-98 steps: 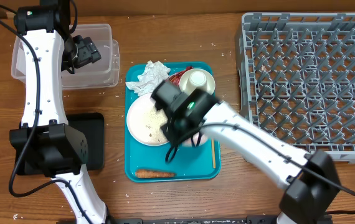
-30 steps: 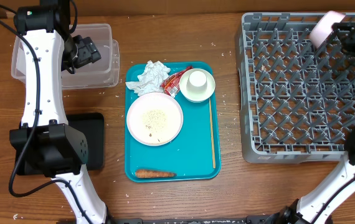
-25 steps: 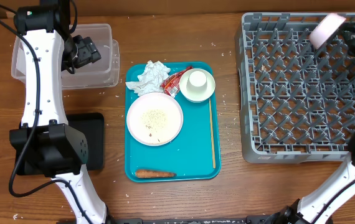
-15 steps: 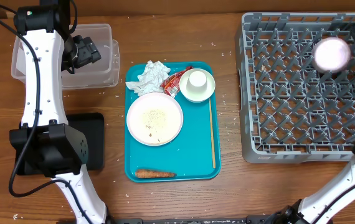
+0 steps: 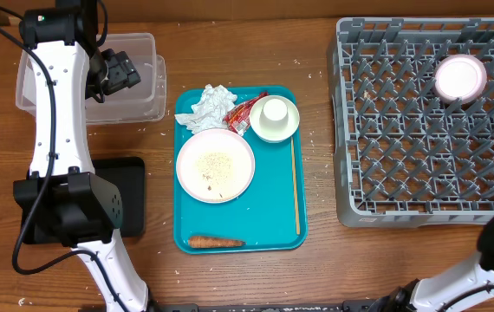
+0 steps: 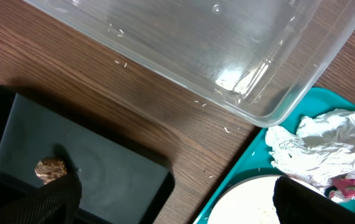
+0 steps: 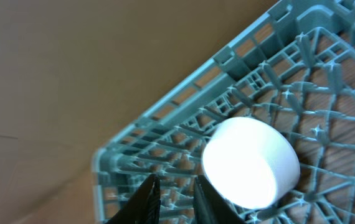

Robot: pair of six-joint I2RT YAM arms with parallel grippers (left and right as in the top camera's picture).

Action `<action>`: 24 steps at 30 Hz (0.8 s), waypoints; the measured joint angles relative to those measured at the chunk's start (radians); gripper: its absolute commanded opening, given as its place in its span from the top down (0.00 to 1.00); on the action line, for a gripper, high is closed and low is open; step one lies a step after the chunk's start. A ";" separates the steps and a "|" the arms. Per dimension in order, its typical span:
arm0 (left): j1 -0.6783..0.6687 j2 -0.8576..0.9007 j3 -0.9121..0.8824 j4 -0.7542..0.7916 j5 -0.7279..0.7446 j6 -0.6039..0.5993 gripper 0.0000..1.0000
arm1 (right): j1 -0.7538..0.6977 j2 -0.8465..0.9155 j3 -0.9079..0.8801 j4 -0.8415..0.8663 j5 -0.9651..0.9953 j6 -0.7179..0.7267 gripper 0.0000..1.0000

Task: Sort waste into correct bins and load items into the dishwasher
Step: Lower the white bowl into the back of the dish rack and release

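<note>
1. Dish rack point(image 5: 342, 104): it lies directly under and ahead of my right pincer point(image 7: 174, 200). The pincer's tips stand nearly pressed together with a narrow slit between them, pinching nothing.
2. Teal tray point(image 5: 277, 234): it sits well apart from my right pincer, off to its left across the surface point(image 5: 316, 260). It is near my left pincer point(image 6: 174, 186), which is spread wide and empty.
3. Plate point(image 5: 215, 165): it lies flat on that tray. It is round, so it has no long axis, and it is pale with rice grains scattered over it. I judge the next dish pickup turns on this leftward gap. My left arm is the nearer one.
4. Second bowl point(image 5: 292, 126): it sits on the tray with the cup point(image 5: 274, 111) standing in it.
5. Racked bowl point(image 7: 250, 163): it rests on the pegs just beyond my right fingertips, clear of them. It is smooth and white and appears to sit base up.
</note>
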 measured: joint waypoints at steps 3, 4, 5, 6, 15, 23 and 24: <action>0.000 0.000 0.000 0.000 0.000 0.000 0.00 | 0.080 0.014 0.000 -0.029 0.156 -0.027 0.96; 0.000 0.000 0.000 0.000 0.000 0.000 0.00 | 0.101 0.024 0.000 -0.031 0.190 -0.034 0.96; 0.000 0.000 0.000 0.000 0.000 0.000 0.00 | 0.132 0.046 0.000 -0.031 0.246 -0.043 0.96; 0.000 0.000 0.000 0.000 0.000 0.000 0.00 | 0.143 0.056 0.001 -0.031 0.266 -0.045 0.96; 0.000 0.000 0.000 0.000 0.000 0.000 0.00 | 0.175 0.201 0.000 0.000 0.398 -0.060 0.96; 0.000 0.000 0.000 0.000 0.000 0.000 0.00 | 0.168 0.222 0.000 0.051 0.425 -0.063 0.96; 0.000 0.000 0.000 0.000 0.000 0.000 0.00 | 0.168 0.222 0.000 0.056 0.426 -0.062 0.96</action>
